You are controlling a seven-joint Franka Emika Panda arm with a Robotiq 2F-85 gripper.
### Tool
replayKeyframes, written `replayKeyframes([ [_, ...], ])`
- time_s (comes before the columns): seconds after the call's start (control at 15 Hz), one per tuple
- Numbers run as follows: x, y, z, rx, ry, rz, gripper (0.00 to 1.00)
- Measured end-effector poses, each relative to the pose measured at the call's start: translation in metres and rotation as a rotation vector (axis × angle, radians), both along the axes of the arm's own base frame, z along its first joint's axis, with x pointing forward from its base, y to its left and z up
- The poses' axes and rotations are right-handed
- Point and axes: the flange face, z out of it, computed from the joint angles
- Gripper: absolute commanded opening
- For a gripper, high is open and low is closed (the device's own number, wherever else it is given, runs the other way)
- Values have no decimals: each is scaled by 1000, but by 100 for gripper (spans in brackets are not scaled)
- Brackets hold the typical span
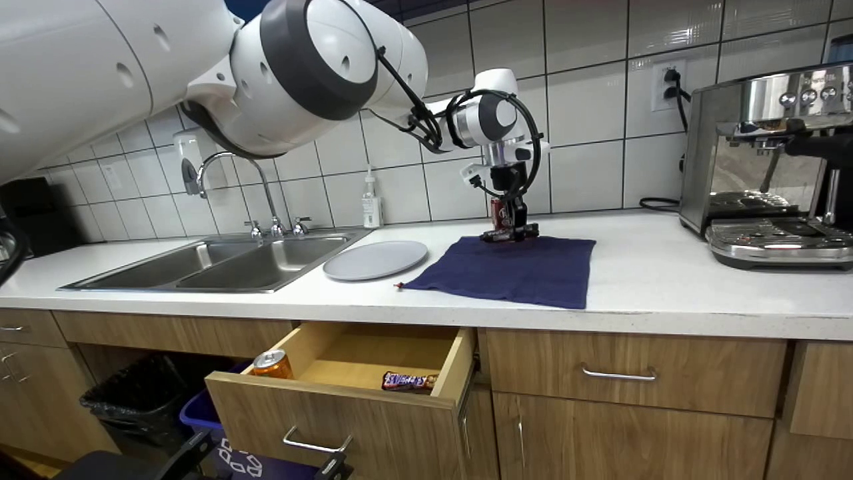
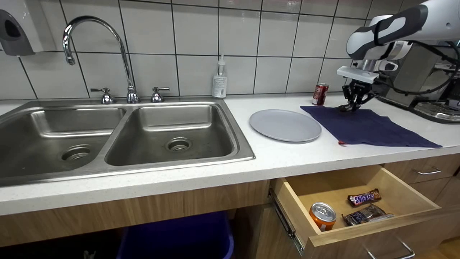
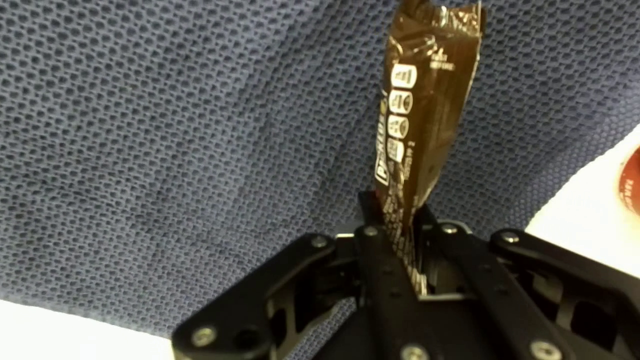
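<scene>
My gripper [image 3: 397, 212] is shut on a brown wrapped bar [image 3: 425, 100], seen close up in the wrist view. The wrapper runs lengthwise between the fingers, and its crimped end sticks out past the fingertips. White label boxes and small print show on its side. Below lies a dark blue cloth [image 3: 175, 150] with a mesh weave. In both exterior views the gripper [image 1: 512, 223] points down, low over the back part of this cloth [image 2: 373, 126]. Whether the bar touches the cloth I cannot tell. A red can [image 2: 320, 94] stands behind the cloth.
A grey plate [image 2: 285, 126] lies between cloth and sink [image 2: 172, 162]. Below the counter, an open drawer [image 2: 334, 233] holds an orange can [image 2: 322, 216], a Snickers bar [image 2: 364, 198] and a dark packet [image 2: 363, 215]. A soap bottle [image 1: 372, 200] and a coffee machine [image 1: 780, 167] stand by the wall.
</scene>
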Motion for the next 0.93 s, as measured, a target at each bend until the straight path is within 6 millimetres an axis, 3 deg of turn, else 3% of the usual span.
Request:
replayKeyframes([
  [0.53, 4, 26, 12, -13, -16, 37, 4],
  [0.93, -6, 48, 18, -26, -32, 73, 4],
])
